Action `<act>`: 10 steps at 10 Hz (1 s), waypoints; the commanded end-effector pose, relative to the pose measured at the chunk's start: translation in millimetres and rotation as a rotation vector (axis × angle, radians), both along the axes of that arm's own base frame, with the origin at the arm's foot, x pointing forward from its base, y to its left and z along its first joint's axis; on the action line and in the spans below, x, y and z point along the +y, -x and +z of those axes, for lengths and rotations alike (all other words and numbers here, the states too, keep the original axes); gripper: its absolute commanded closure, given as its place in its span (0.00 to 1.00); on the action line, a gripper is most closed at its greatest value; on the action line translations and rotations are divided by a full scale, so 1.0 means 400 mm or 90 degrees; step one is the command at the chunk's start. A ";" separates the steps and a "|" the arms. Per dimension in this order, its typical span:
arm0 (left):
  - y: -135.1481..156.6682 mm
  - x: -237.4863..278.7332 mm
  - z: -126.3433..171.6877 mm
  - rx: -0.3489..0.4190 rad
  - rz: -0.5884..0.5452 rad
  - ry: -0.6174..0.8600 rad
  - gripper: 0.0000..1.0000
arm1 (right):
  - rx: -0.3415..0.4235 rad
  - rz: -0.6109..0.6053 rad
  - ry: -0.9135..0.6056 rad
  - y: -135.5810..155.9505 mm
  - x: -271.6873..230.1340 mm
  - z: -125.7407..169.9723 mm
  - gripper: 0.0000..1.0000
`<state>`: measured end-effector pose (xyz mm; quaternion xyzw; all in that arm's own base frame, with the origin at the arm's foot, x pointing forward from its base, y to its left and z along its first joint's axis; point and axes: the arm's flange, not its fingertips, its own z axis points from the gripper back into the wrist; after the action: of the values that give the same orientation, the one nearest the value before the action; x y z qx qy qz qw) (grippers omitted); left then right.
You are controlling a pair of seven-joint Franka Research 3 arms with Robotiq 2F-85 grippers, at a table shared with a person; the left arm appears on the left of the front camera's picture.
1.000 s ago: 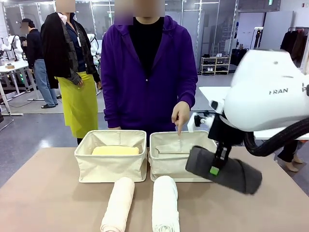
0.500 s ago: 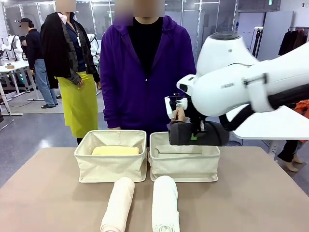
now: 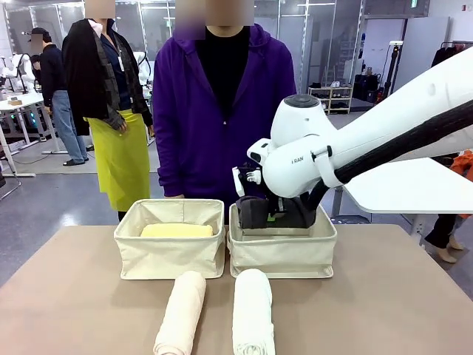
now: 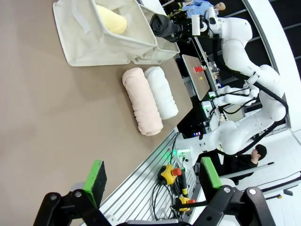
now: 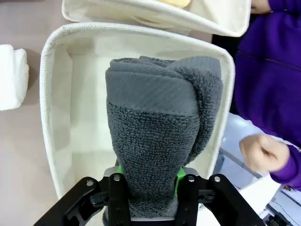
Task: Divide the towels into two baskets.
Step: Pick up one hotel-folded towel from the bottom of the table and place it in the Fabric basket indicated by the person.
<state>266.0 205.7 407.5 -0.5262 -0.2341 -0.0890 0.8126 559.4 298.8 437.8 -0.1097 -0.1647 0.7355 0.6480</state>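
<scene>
1. R arm comes in from the right, bent over the right basket. The right hand is clamped on the charcoal towel, roll at rim level.
2. left hand: jaws wide, empty.
3. yellow towel lies in the left basket. cream towel + white towel sit side by side on the brown counter, near side of the baskets.
4. person in purple hoodie stands behind the baskets; lab floor beyond.

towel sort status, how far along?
Done: the pale yellow towel lies in the left basket. In hand: the right claw grips the charcoal towel over the right basket, not yet released. Left: the cream towel and the white towel lie on the table.
</scene>
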 end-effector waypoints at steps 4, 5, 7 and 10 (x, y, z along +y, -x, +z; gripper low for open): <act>0.008 -0.002 0.005 -0.003 -0.003 0.000 0.00 | 0.044 -0.004 0.021 -0.023 0.002 -0.051 0.42; 0.008 -0.002 0.005 -0.003 -0.003 0.000 0.00 | 0.046 -0.010 0.021 -0.027 0.000 -0.053 0.21; 0.008 -0.002 0.005 -0.003 -0.003 0.000 0.00 | 0.048 -0.013 0.022 -0.022 -0.001 -0.054 0.00; 0.008 -0.002 0.005 -0.003 -0.003 0.000 0.00 | 0.030 -0.039 0.019 -0.007 -0.013 -0.040 0.00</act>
<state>266.0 205.7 407.5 -0.5262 -0.2341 -0.0890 0.8126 568.3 296.1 417.9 -0.0933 -0.1345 0.7336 0.6596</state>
